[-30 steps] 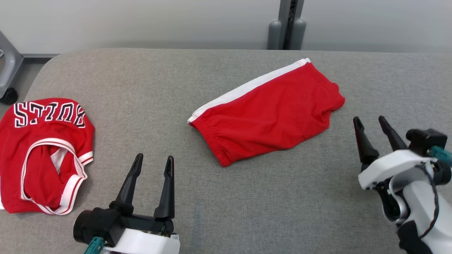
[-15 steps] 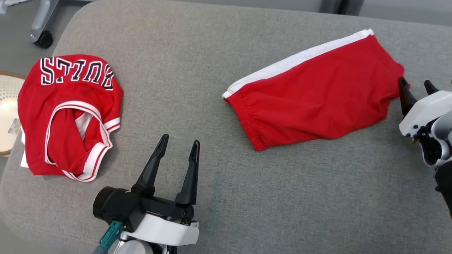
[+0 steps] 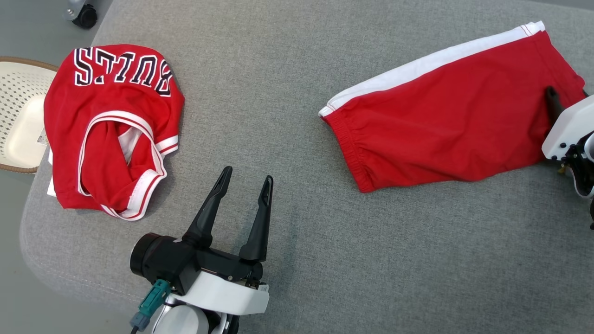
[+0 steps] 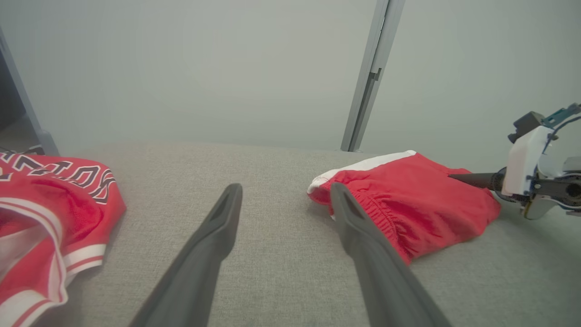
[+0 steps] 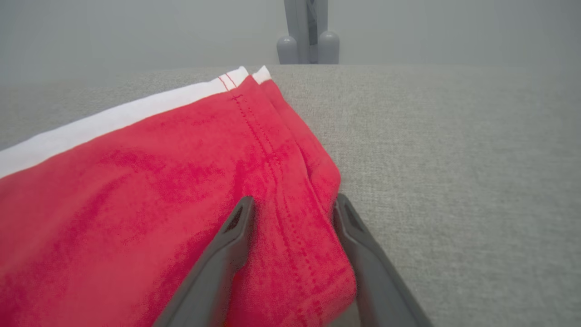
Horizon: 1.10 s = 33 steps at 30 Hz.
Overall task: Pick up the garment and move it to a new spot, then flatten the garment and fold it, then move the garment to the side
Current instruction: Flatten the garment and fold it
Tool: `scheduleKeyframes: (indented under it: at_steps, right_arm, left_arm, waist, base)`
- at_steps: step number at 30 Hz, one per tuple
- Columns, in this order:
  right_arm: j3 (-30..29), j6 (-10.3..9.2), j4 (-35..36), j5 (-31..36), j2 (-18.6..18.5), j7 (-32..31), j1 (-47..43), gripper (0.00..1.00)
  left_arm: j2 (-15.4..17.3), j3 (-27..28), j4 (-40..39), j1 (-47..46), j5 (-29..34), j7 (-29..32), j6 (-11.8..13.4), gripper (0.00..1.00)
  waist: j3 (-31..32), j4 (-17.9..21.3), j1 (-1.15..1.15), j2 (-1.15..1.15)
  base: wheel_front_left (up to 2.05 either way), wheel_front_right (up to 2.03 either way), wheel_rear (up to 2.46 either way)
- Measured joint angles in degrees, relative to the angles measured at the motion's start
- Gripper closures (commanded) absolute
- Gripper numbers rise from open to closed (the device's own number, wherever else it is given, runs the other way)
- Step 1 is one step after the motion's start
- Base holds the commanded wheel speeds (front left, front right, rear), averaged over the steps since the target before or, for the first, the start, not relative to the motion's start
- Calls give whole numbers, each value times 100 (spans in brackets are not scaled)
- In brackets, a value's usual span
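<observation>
The garment, red shorts (image 3: 445, 111) with a white side stripe, lies flat on the grey padded surface (image 3: 287, 60), waistband toward the left. My right gripper (image 3: 567, 93) is at the shorts' right hem. In the right wrist view the right gripper (image 5: 294, 200) stands open, its two fingers straddling the bunched hem of the shorts (image 5: 159, 181) without pinching it. My left gripper (image 3: 248, 174) hovers open and empty over bare surface left of the waistband. The left wrist view shows the left gripper (image 4: 285, 187), the shorts (image 4: 408, 204) and a dark right finger (image 4: 472, 180) lying on them.
A crumpled red jersey (image 3: 111, 125) with lettering lies at the surface's left end, also in the left wrist view (image 4: 45, 200). A white perforated basket (image 3: 18, 93) sits on the floor beyond the left edge. A grey post (image 5: 308, 32) stands behind the far edge.
The head camera has tipped down and swung, shifting the whole picture. My right gripper has advanced from beside the shorts onto their right hem, now straddling it. The left gripper has sunk and shifted slightly.
</observation>
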<state>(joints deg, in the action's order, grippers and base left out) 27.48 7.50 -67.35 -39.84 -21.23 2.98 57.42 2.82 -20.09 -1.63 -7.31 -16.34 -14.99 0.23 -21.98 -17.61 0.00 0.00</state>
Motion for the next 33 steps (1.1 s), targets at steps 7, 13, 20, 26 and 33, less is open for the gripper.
scheduleKeyframes:
  at_steps: [7, 13, 20, 26, 33]
  right_arm:
    - [232, 1, -81, -90, -22, 81, 16, 100]
    - [269, 0, 3, -279, 4, 768, -318, 100]
    - [271, 0, 93, -53, 104, 1176, -901, 100]
    - [-610, 0, 810, 612, 134, 1198, -1525, 100]
    - [-1733, 0, 1343, 1521, 523, 1200, -2295, 100]
  left_arm:
    - [1, 33, 26, -14, 13, 0, 37, 0]
    - [-1, 131, 1, 37, 27, 0, 67, 0]
    - [-1, 199, -27, 121, 69, 0, 68, 0]
    - [-1, 241, -40, 225, 87, 0, 82, 0]
    - [-2, 281, 3, 226, 185, 0, 62, 0]
  waist:
    - [62, 28, 0, 0]
    - [235, 346, 0, 0]
    - [416, 852, 0, 0]
    - [585, 1272, 0, 0]
    - [780, 1572, 0, 0]
  base:
    - [0, 0, 0]
    - [0, 0, 0]
    - [0, 0, 0]
    - [0, 0, 0]
    - [0, 0, 0]
